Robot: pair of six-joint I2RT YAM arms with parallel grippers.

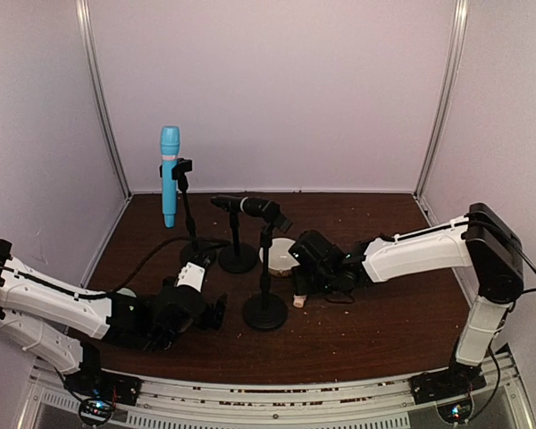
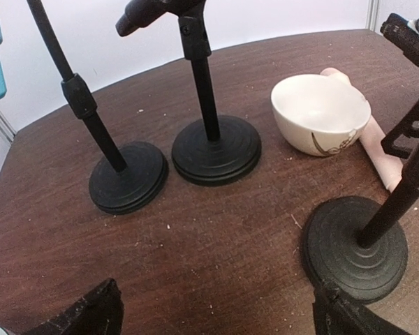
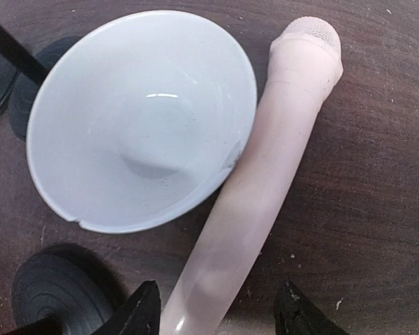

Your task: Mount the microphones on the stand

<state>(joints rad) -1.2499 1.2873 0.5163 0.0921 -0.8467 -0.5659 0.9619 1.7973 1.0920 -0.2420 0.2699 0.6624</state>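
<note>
Pink microphone (image 3: 251, 181) lies on desk (image 3: 377, 209) against white bowl (image 3: 140, 118); right fingers (image 3: 143, 310) straddle its lower-frame end, unclenched; left fingers (image 2: 91, 314) spread wide.

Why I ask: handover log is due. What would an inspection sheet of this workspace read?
Surface: dark brown wooden table, pale crumbs scattered.
Job's things: light blue stick microphone and black stick microphone clipped in black round-based stands; pale cream-pink stick microphone lying flat; third stand empty.
Clutter: white ceramic bowl beside pink microphone.
Grippers: left gripper open, empty; right gripper open, straddling pink microphone.
Cables: black cable on left arm, looping above table.
Surroundings: white enclosure walls.
</note>
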